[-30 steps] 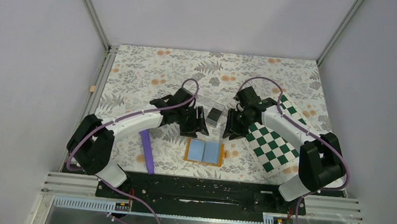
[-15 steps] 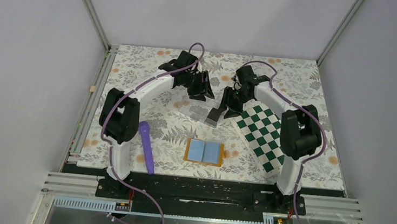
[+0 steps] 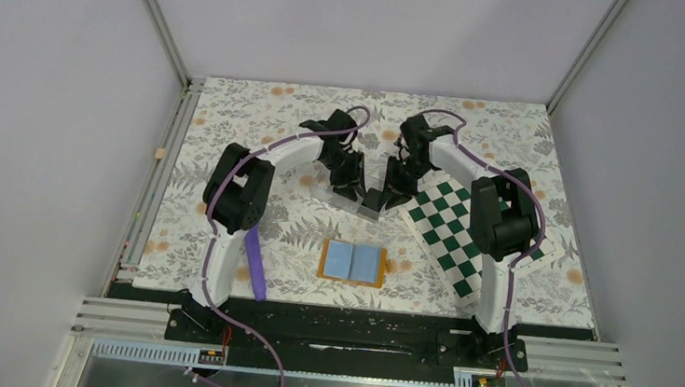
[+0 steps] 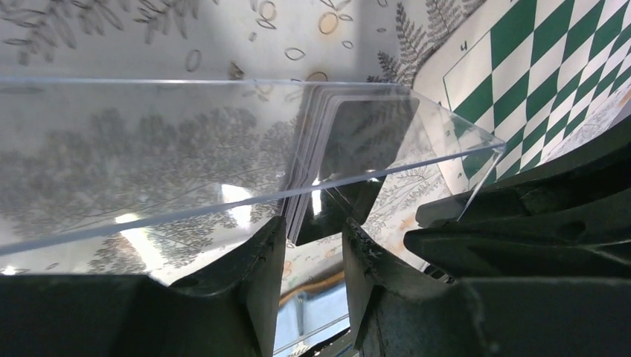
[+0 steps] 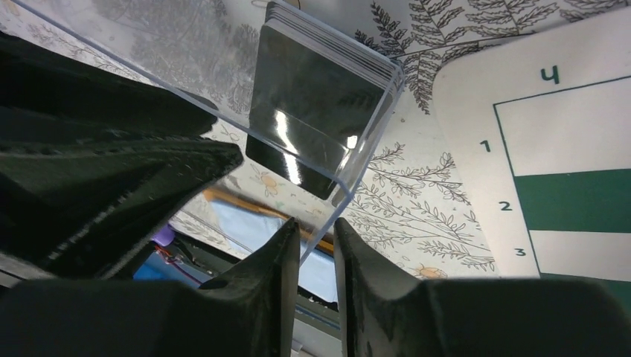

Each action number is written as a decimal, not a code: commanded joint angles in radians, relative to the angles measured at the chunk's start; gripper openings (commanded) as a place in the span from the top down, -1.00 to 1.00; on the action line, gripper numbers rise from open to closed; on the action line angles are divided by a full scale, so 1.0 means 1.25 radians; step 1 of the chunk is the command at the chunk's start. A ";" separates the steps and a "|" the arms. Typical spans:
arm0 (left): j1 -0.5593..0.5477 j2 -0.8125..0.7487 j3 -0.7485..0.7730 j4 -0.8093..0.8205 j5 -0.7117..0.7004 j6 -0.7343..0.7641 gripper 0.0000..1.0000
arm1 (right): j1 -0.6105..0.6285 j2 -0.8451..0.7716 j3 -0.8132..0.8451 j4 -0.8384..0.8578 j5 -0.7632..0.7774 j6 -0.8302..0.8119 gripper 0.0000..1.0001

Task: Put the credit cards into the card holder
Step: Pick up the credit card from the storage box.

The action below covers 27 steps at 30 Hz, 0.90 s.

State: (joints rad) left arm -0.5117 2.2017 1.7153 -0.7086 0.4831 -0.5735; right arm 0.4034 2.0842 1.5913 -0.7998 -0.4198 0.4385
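Note:
The credit cards [image 3: 373,199] are a dark stack standing tilted in the right end of a clear plastic box [image 3: 339,191] at mid-table. The card holder [image 3: 352,262] lies open in front of it, orange with blue lining up. My left gripper [image 3: 355,187] hangs over the box. In the left wrist view the left gripper [image 4: 316,227] has its jaws slightly apart, with the cards' [image 4: 364,126] lower corner just beyond the tips. My right gripper [image 3: 387,196] is at the box's right end. In the right wrist view the right gripper [image 5: 316,227] is narrowly open astride the box's corner edge, below the cards [image 5: 312,104].
A green and white checkerboard mat [image 3: 466,237] lies to the right of the box, close under the right arm. A purple stick [image 3: 255,263] lies at the front left. The two grippers are almost touching over the box. Enclosure walls stand on three sides.
Both arms swung toward the back of the table, then came in on the clear box from either side. Both pairs of jaws have narrowed. Box, cards and card holder have not moved.

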 commanded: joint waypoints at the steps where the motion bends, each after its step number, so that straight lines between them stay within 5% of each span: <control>1: -0.025 -0.044 0.000 0.026 -0.018 -0.006 0.32 | 0.011 0.001 0.033 -0.053 0.022 -0.040 0.45; 8: -0.047 -0.102 -0.087 0.086 -0.032 -0.044 0.33 | 0.037 -0.040 0.001 -0.077 0.061 -0.073 0.82; 14: -0.058 -0.111 -0.094 0.086 -0.054 -0.053 0.38 | 0.042 -0.074 -0.064 -0.081 0.070 -0.090 0.90; 27: -0.078 -0.096 -0.087 0.056 -0.110 -0.051 0.50 | 0.042 -0.134 -0.091 -0.064 0.027 -0.060 0.53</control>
State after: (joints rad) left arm -0.6086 2.1006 1.6028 -0.6540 0.3950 -0.6441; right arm 0.4389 1.9831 1.4754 -0.8497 -0.3470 0.3779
